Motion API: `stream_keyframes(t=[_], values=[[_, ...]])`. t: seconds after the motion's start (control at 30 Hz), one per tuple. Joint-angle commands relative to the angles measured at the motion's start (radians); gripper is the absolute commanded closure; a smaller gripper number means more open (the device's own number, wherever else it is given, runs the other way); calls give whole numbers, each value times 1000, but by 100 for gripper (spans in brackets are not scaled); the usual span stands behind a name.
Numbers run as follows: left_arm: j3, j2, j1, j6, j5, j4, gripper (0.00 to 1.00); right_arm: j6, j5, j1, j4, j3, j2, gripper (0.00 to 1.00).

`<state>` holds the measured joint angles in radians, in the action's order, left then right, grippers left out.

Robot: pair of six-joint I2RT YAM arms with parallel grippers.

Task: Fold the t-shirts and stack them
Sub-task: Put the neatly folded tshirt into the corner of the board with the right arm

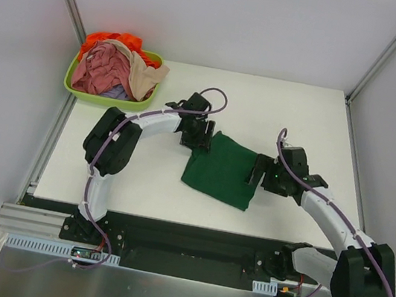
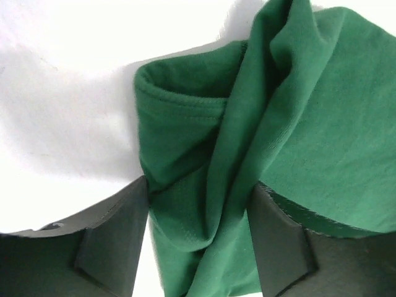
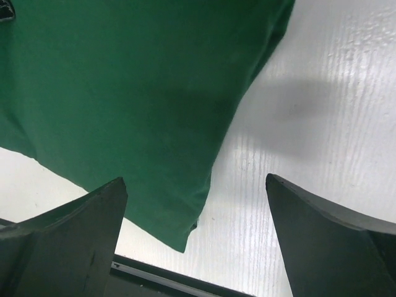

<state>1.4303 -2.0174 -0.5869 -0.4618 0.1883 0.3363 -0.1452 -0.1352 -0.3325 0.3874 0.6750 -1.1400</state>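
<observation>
The green t-shirt (image 1: 221, 171) lies near the middle of the white table (image 1: 138, 192), gathered into a rough four-sided shape with its longer sides running from upper left to lower right in the top view. Its far left corner is bunched up. There, the left fingers (image 2: 105, 241) are closed on a thick, twisted fold of the cloth (a sleeve hem with its stitched edge shows just above the pinch). The cloth fills the gap between them and touches both inner faces.

The right fingers (image 3: 68, 241) are spread wide and hold nothing. They hang low over the shirt's right edge. In the right wrist view one corner of the green cloth lies flat on the table below the gap, nearer to the left-hand finger, with bare table under the other.

The other t-shirts sit heaped in a lime-green tub (image 1: 104, 101) at the far left corner of the table, well apart from the green one. A dusty pink shirt (image 1: 101, 69) is on top, an orange one (image 1: 113, 39) spills over the back rim, a beige one (image 1: 146, 72) drapes to the right, and a little lavender (image 1: 116, 93) shows near the front.
</observation>
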Motion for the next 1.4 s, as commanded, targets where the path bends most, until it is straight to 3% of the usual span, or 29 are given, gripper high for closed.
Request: stream_keyframes(t=[0.0, 0.17, 0.27, 0.47, 0.63, 0.73, 0.93, 1.2, 1.37], values=[[22, -37, 4, 15, 56, 13, 52, -79, -52, 6, -154, -43, -15, 4], [-39, -11, 12, 0, 74, -23, 100, -123, -35, 26, -200, -37, -95, 2], [-102, 15, 35, -14, 146, -89, 100, -140, -50, 42, -254, -52, -124, 1], [-255, 62, 88, -78, 328, -290, 100, -200, -136, 70, -373, -97, -204, 9], [-335, 83, 110, -115, 399, -405, 100, -223, -196, 73, -438, -107, -279, 16], [-402, 98, 136, -152, 462, -518, 100, -229, -222, 72, -459, -117, -305, 24], [-534, 89, 196, -267, 603, -799, 100, -225, -231, 73, -476, -150, -333, 28], [-565, 89, 208, -287, 599, -844, 100, -226, -293, 72, -507, -189, -375, 35], [-577, 80, 208, -308, 608, -873, 100, -243, -320, 72, -548, -190, -420, 50]])
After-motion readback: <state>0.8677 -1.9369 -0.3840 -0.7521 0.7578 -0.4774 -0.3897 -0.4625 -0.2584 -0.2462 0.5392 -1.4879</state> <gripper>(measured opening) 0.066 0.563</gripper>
